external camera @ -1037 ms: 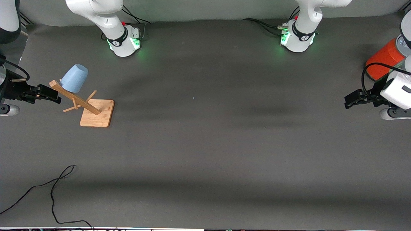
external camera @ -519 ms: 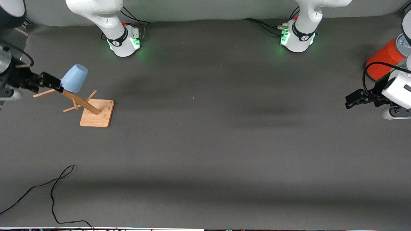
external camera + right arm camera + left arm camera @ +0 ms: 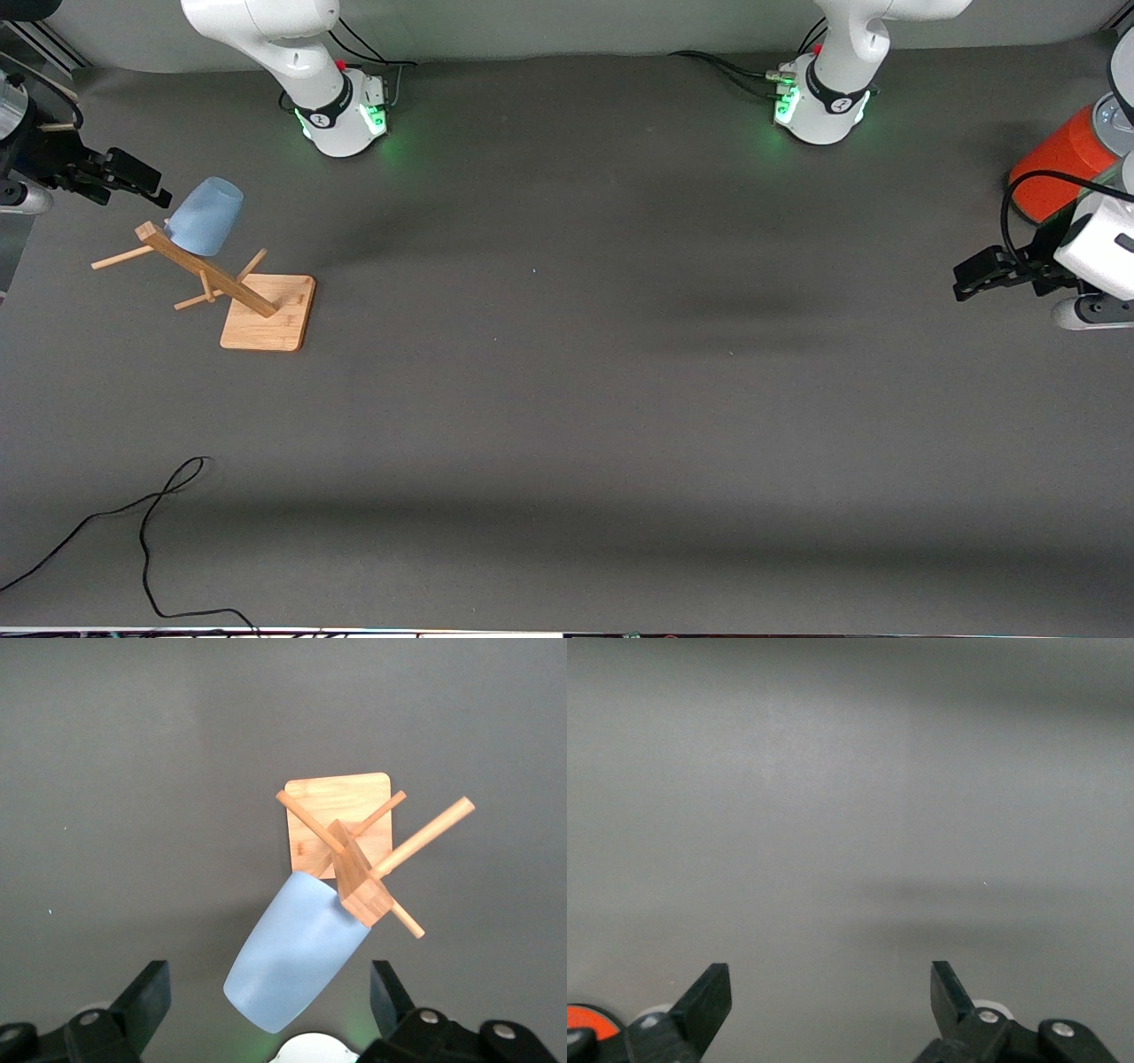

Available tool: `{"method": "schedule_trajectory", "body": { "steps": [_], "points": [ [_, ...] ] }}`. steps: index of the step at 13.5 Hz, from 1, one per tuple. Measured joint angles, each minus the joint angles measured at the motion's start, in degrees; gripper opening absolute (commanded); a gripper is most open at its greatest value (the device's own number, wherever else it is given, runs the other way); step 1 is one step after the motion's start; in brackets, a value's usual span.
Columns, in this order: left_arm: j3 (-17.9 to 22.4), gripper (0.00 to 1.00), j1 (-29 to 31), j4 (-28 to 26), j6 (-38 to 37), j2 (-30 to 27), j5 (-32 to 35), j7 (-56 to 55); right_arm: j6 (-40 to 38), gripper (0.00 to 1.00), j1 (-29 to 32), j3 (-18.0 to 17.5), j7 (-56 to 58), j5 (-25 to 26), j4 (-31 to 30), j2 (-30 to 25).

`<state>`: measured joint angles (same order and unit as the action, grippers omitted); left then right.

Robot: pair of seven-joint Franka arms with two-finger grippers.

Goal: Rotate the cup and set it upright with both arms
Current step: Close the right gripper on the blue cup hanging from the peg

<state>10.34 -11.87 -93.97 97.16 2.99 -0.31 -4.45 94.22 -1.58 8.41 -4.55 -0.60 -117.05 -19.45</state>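
The cup [image 3: 205, 216] hangs mouth-down on a peg of the wooden rack [image 3: 232, 288] at the right arm's end of the tabletop. The right claw [image 3: 142, 182] hovers just beside its closed end, spread wide and empty (the cup sits between and ahead of its fingers). The approach step is in hand. Next, I judge, it must close in, grip, and lift the cup off the peg. The left claw [image 3: 973, 275] waits, wide open, empty.

The cup [image 3: 205, 215] looks like smooth, matt pale-blue plastic. The rack [image 3: 266, 323] is light, unpainted wood with visible grain. The tabletop [image 3: 620, 399] is matt dark grey.
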Motion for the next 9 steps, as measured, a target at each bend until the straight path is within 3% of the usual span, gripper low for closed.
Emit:
{"method": "schedule_trajectory", "body": {
  "steps": [6,9],
  "points": [
    [0.0,1.00,0.0,0.1,0.0,0.0,0.0,0.0,-1.0,1.00,-0.1,0.0,-26.6,0.0,-0.3,0.1],
    [0.0,1.00,0.0,0.1,0.0,0.0,0.0,0.0,-2.0,1.00,-0.1,0.0,-32.4,0.0,-1.2,0.1]
  ]
}}
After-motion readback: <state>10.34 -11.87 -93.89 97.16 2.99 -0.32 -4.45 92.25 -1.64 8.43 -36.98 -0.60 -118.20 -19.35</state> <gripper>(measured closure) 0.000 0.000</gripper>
